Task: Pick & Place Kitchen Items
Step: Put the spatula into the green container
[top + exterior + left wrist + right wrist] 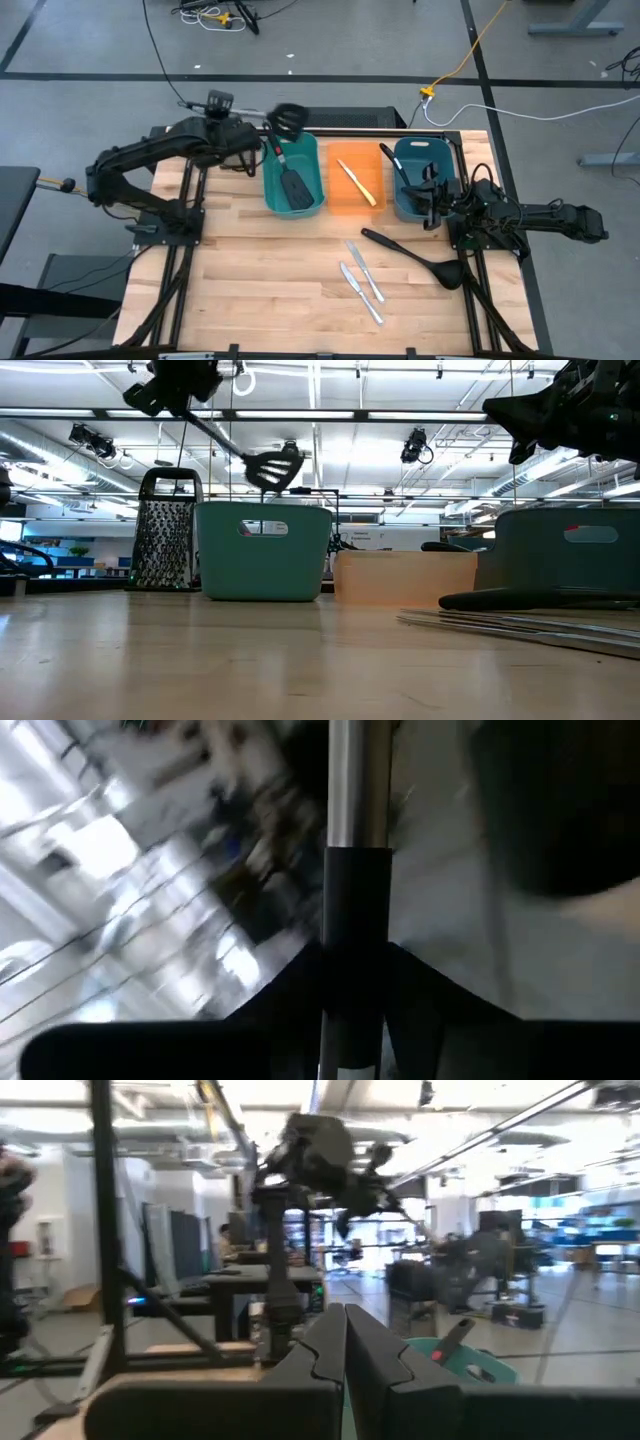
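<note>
My left gripper [256, 138] [178, 390] hangs high to the left of the left teal bin [272, 185], shut on a black slotted spatula [288, 120] [271, 466]. A second spatula [294, 186] lies inside that bin. A yellow-handled knife [358, 182] lies in the orange bin [340, 200]. One ladle [398, 166] leans in the right teal bin [440, 150]; the other ladle [416, 258] lies flat on the table beside two silver knives [362, 282]. My right gripper [433, 196] [345, 1352] is shut and holds nothing, near the right bin's near rim. My left gripper pinches the spatula by the black part of its handle [357, 935], with the steel section [358, 780] running on ahead past the fingers [290, 990]. The spatula is lifted clear above the bin, and its handle [210, 432] slants down toward the head.
A metal box grater [165, 532] stands left of the left teal bin in the low view. The three bins sit in a row along the table's far half. Bare wood [260, 290] spreads over the near left of the table.
</note>
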Motion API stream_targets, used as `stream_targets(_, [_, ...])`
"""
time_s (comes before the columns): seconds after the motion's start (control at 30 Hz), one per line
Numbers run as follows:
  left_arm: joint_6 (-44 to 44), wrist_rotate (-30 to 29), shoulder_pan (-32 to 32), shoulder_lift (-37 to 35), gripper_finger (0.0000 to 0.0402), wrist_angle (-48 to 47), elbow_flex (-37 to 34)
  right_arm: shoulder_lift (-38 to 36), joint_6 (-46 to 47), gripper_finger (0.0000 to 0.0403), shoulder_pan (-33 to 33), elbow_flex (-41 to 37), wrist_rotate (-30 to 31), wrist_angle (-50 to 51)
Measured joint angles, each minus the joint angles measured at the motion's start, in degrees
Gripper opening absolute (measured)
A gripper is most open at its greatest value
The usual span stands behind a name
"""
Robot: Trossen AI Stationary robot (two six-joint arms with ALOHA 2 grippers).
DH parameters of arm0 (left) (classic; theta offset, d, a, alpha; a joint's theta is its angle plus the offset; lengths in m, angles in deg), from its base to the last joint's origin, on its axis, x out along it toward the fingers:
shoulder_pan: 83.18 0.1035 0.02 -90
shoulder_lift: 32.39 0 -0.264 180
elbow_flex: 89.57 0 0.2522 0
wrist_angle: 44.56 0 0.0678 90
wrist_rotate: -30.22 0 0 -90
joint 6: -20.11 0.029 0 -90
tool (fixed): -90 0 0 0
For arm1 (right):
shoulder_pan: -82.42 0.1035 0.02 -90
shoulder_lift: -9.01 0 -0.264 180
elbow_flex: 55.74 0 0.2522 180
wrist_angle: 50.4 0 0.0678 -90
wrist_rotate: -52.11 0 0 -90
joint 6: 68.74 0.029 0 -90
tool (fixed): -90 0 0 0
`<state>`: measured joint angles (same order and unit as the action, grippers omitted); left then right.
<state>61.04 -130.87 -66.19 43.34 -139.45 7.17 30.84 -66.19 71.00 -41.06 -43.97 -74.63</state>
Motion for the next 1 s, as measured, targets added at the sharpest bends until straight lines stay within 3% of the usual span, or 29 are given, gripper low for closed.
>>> stream_targets(0.13, [10.44, 17.34, -0.22, -3.00, 0.0084, 14.49, 0.05, -0.01, -0.10, 0.0006, -0.01, 0.01, 1.87, -0.20])
stream_targets(0.3, [26.84, 19.83, 3.62, -3.12, 0.0084, 30.03, 0.07, -0.01, -0.43, 0.0006, 0.00, 0.02, 2.26, -1.14])
stream_targets(0.47, [34.31, 29.75, 8.94, -3.45, 0.0084, 40.50, 0.04, -0.01, -0.40, 0.0006, 0.00, 0.02, 2.65, -1.04])
stream_targets(0.6, [31.28, 36.69, 12.43, -4.86, 0.0084, 37.49, 0.03, 0.01, -0.31, 0.0006, 0.00, 0.02, 2.67, -1.03])
stream_targets(0.83, [20.70, 39.93, 13.97, -12.14, 0.0084, 24.79, 0.00, 0.08, -0.05, 0.0006, -0.01, 0.02, 2.67, -0.88])
stream_targets(0.93, [14.86, 44.74, 13.90, -15.79, 0.0084, 23.04, -0.55, 0.08, -0.47, 0.0006, 0.00, 0.02, 2.69, -0.92])
stream_targets(1.0, [15.05, 43.82, 13.65, -18.80, 0.0084, 24.17, -2.82, 0.08, -0.49, 0.0006, -0.02, 0.02, 2.69, -1.03])
